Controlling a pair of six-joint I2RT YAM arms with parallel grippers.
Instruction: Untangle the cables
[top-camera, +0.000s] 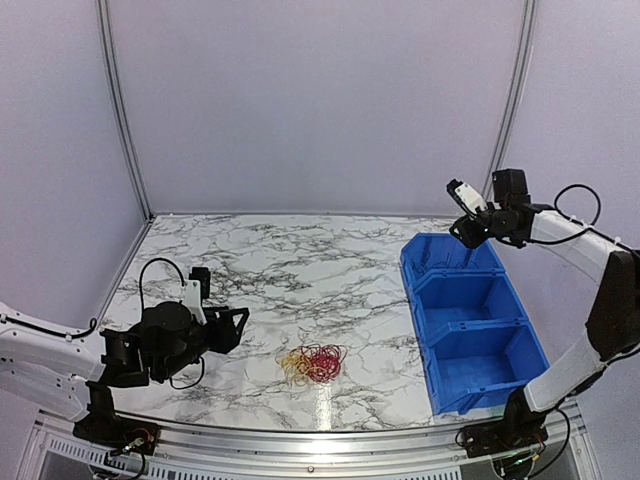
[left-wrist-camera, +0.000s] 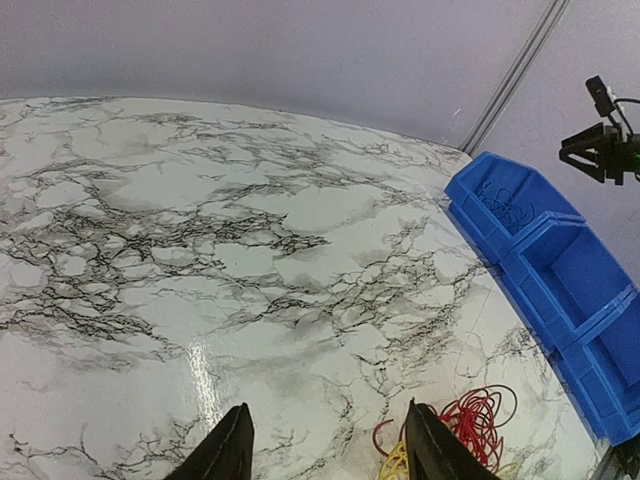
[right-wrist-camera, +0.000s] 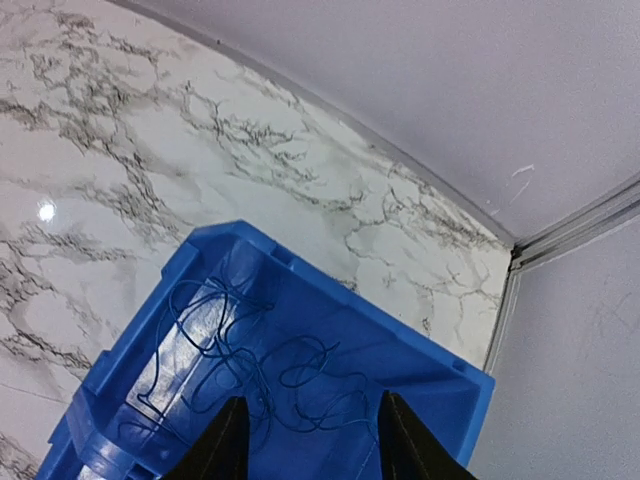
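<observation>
Since the left tool hangs with jaws parted and empty just beside the red-and-yellow cables, which lie in one knotted heap on the table near its front edge, a pinch there may well lift the whole clump rather than one strand, or drag it across the marble. The right tool, likewise parted and empty, hovers over the far compartment of the blue bin, where a thin dark-blue wire lies loose. Nothing stands between left tool and heap; the bin sits well apart to the right.
</observation>
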